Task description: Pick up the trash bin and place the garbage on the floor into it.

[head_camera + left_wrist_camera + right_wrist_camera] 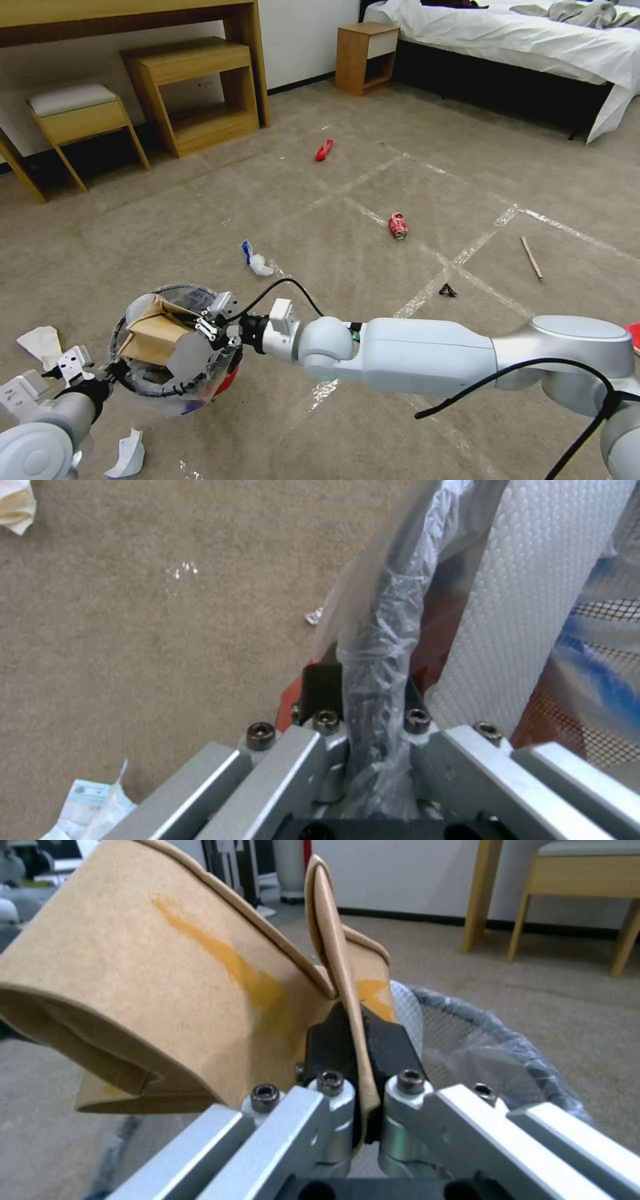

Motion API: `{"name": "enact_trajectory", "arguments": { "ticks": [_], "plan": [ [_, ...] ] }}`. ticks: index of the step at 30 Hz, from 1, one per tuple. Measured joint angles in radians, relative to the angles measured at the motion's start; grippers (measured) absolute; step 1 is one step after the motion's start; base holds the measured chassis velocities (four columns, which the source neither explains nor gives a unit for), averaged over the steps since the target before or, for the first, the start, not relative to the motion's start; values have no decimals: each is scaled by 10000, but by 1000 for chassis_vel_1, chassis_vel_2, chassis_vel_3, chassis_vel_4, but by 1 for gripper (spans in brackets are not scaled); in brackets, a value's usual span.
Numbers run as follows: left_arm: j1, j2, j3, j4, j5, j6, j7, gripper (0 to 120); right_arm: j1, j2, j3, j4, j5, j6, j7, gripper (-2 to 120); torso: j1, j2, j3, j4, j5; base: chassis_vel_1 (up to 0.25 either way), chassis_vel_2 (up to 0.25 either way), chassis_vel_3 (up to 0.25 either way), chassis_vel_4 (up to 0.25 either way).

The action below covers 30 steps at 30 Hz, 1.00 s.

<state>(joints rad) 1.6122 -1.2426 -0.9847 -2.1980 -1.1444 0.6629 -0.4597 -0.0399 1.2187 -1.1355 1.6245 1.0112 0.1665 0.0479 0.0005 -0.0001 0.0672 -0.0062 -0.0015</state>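
The red trash bin (223, 381) with its clear liner hangs low on my left, above the floor (400, 333). My left gripper (112, 369) is shut on its dark, plastic-wrapped rim (393, 595). In the left wrist view a white dotted slipper sole (533, 605) stands inside the bin. My right gripper (212, 327) is shut on a flap of the brown cardboard box (150, 333), which sits tilted in the bin's mouth. The right wrist view shows that box (167, 990) close up, with the bin rim (487, 1040) behind it.
Garbage lies on the carpet: a red wrapper (324, 150), a red can (398, 225), a white-and-blue wad (257, 261), a thin stick (531, 258), and white scraps (41, 343) (130, 453). A wooden desk, stool (80, 117) and shelf stand back left, a bed (533, 47) back right.
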Motion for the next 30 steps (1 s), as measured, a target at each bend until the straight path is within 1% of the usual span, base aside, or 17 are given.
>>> {"name": "enact_trajectory", "arguments": {
  "ticks": [8, 20, 30],
  "plan": [
    [21, 15, -58, -45, -80, -15, 13, 1, 287, 283, -274, -634, -140, -75, -88, 0, 0, 1, 0, 0, 0, 0, 0, 0, 0],
    [13, 24, -32, -4, -76, -21, 23, 1, 288, 409, -356, -1190, -468, -88, -161, 0, 0, 0, 0, -1, 1, 0, 0, 0, 0],
    [5, 42, -25, 45, -65, -21, 26, 1, 226, 667, -445, -1670, -681, -78, -246, 0, 0, 0, 0, 0, 1, 0, 0, 0, 0]
  ]
}}
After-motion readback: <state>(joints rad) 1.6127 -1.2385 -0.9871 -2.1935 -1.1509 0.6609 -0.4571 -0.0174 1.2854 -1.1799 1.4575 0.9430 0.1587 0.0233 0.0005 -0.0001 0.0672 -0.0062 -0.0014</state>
